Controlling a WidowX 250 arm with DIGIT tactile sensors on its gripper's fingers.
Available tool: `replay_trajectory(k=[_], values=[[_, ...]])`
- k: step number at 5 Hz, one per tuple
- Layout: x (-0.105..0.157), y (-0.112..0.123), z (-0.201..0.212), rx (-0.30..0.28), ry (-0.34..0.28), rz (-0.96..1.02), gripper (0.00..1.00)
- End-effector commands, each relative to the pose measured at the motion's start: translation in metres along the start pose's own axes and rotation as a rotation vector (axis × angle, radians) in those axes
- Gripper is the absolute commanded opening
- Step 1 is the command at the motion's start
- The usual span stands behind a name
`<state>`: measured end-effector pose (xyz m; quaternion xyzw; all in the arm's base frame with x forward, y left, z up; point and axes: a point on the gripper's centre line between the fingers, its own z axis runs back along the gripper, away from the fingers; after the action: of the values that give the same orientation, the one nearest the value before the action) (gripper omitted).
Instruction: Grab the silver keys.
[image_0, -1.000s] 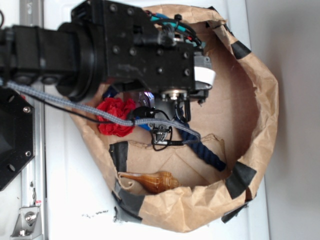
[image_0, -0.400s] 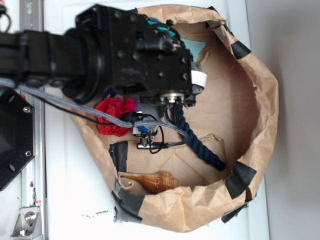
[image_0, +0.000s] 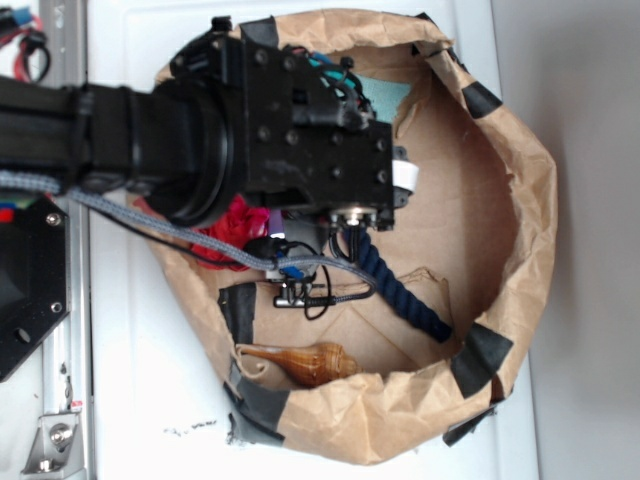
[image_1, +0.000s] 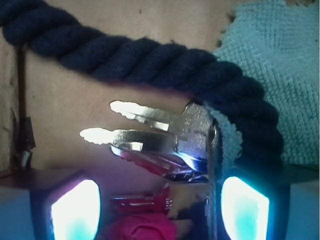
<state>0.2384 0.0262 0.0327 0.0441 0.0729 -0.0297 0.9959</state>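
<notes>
Brown paper bin (image_0: 520, 200) surrounds me; my open end effector (image_1: 159, 210) straddles the silver keys (image_1: 165, 132), in plain view beside navy rope (image_1: 150, 60).

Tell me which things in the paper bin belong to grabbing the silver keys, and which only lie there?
For the job:
- silver keys, between the open fingers
- gripper

Only lying there:
- dark blue rope, just behind the keys
- teal cloth
- red fabric flower, mostly hidden under the arm
- brown seashell
- paper bin
</notes>
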Motion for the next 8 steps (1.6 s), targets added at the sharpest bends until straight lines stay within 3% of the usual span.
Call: replay_trajectory(k=[1, 2, 8], values=[[0.0112, -0.0089, 0.0057, 0.006, -0.031, -0.018, 1.00], [0.0114, -0.0090, 0.0066, 0.000, -0.039, -0.022, 0.00], [0.0114, -0.0075, 0.0103, -0.005, -0.039, -0.043, 0.00]])
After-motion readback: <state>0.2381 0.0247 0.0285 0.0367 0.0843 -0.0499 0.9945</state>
